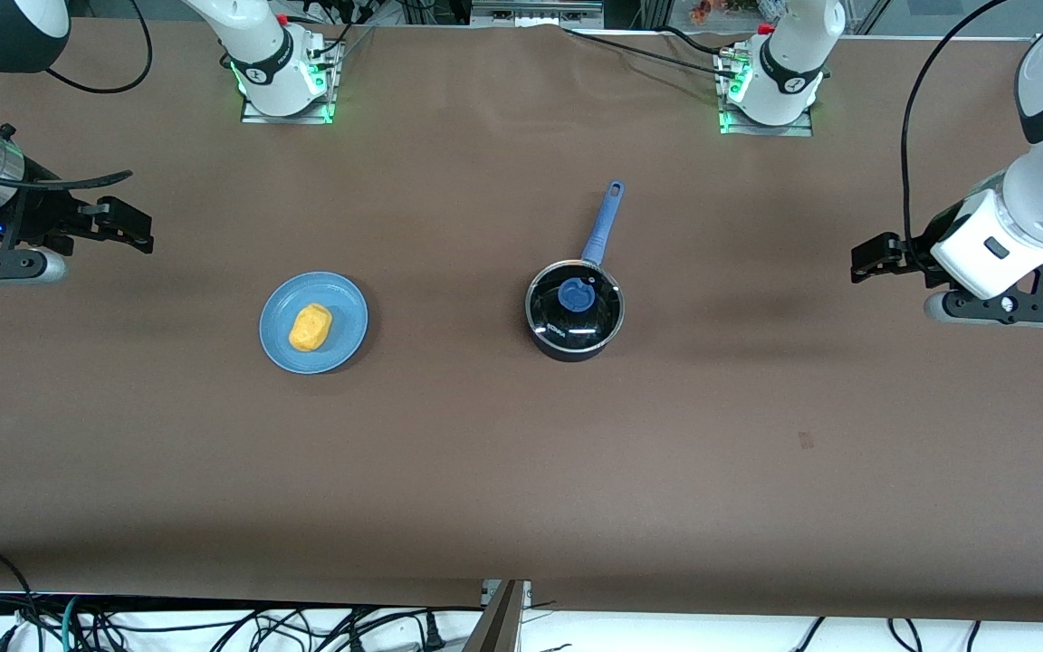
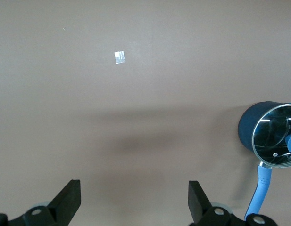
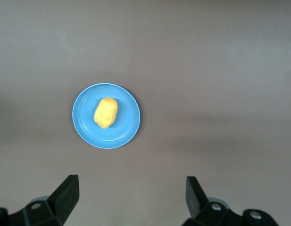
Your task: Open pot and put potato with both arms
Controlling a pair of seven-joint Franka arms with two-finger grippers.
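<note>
Brown table (image 1: 521, 471), nothing started: lidded pot (image 1: 575, 311) mid-table, potato (image 1: 310, 327) on plate (image 1: 345, 349) toward right arm's end. Left gripper (image 1: 865, 258) and right gripper (image 1: 137, 231) spread wide, empty, over table ends. Risks: knob (image 1: 576, 294) slipping, pot skidding sideways.

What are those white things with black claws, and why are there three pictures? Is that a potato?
Those are two robot arms at a brown table. One picture looks down from high up; the other two come from cameras on each arm's wrist. The left gripper hangs over the table at its own end, open and empty. The right gripper hangs at its end, open and empty too. Yes, the potato lies on a blue plate. Beside it stands the pot with its glass lid on.
</note>
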